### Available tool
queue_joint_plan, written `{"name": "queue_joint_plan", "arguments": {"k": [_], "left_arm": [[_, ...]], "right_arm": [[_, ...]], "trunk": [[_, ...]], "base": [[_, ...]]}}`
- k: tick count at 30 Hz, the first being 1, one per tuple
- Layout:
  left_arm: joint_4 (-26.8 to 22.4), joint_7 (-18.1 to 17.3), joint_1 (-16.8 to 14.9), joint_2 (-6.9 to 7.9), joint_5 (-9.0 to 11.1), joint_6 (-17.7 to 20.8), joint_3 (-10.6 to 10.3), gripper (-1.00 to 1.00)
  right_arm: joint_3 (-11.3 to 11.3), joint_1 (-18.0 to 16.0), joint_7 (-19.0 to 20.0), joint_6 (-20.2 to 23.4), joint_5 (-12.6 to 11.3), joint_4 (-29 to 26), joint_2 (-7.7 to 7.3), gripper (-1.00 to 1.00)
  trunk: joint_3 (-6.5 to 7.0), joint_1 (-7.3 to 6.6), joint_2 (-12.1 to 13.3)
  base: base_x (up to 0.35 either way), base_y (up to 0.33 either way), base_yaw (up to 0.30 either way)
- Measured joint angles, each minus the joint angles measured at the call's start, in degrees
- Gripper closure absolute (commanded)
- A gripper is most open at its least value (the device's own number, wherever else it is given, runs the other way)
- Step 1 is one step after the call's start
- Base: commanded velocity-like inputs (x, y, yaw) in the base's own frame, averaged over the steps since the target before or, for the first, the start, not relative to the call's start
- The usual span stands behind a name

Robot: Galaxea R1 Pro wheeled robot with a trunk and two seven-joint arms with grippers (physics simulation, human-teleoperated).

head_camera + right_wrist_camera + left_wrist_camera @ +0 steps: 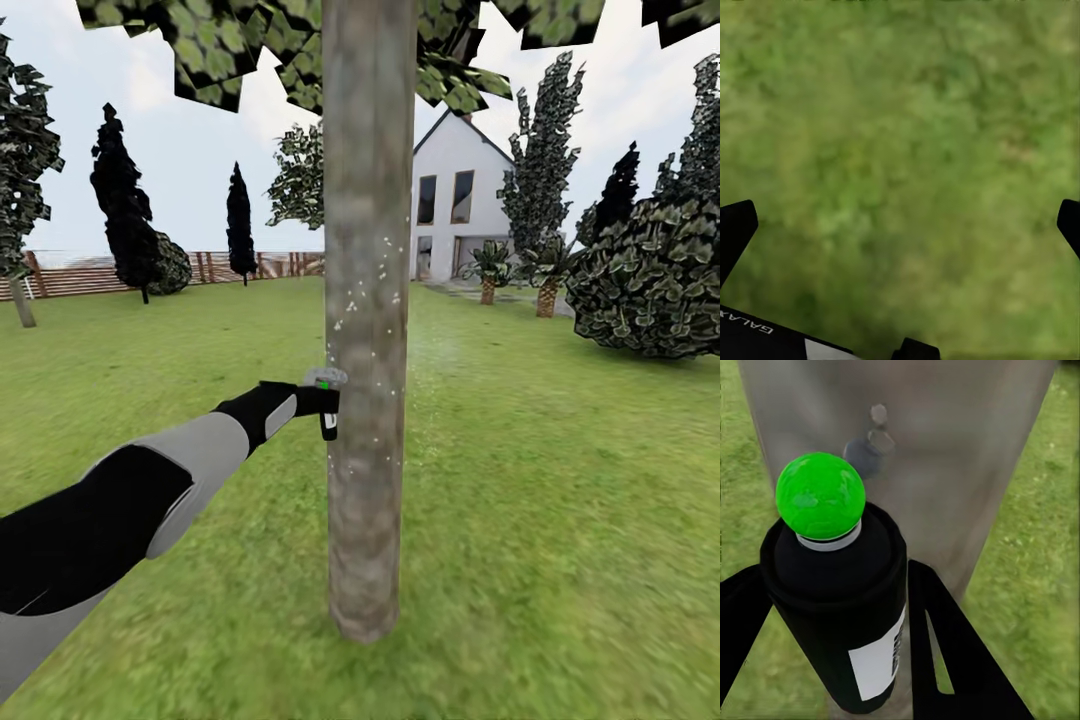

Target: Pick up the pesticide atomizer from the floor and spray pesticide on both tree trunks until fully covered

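Note:
A thick mottled grey-brown tree trunk [368, 300] rises in the middle of the head view, with leaves just overhead. My left gripper [322, 402] reaches out at mid-height and is shut on the pesticide atomizer [326, 380], held right against the trunk's left side. White specks dot the bark above it. In the left wrist view the atomizer [832, 607] is a black can with a white label and a green knob, clamped between my fingers [937, 637], and the tree trunk [945, 472] is close ahead. My right gripper [904, 221] stands open over bare grass. Another tree [20, 200] stands far left.
Lawn [560, 500] spreads around the trunk. A large dark shrub [650, 280] sits at the right, with short palms [545, 280] and a white house [455, 200] behind. Dark conifers [125, 200] and a brown slat fence [80, 275] line the back left.

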Motion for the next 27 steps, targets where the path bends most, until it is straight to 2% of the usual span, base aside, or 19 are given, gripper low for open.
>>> {"name": "queue_joint_plan", "arguments": {"k": [7,10,16,17,27], "left_arm": [[-0.02,-0.05,0.65,0.01,-0.09,-1.72,-0.18,1.00],[-0.13,-0.06,0.64,0.01,0.23,-1.73,0.53,1.00],[-0.18,-0.06,0.67,0.02,0.32,-1.73,0.73,1.00],[-0.25,-0.09,0.67,0.02,0.63,-1.66,1.76,1.00],[-0.25,-0.09,0.67,0.02,0.63,-1.66,1.75,1.00]], "right_arm": [[0.04,0.00,0.01,0.00,0.00,0.00,0.00,-1.00],[0.07,0.00,0.00,0.00,0.00,0.00,0.00,-1.00],[0.08,0.00,0.01,0.00,0.00,0.00,0.00,-1.00],[0.08,0.00,0.01,0.00,0.00,0.00,0.00,-1.00],[0.08,0.00,0.01,0.00,0.00,0.00,0.00,-1.00]], "trunk": [[0.00,-0.10,0.00],[0.01,0.37,0.00],[0.00,0.43,0.01],[0.00,0.43,0.01],[0.00,0.43,0.01]], "base": [[-0.031,0.005,0.000],[-0.050,0.013,0.000],[-0.038,0.002,0.000],[-0.185,0.000,0.000],[-0.037,0.000,0.000]]}}
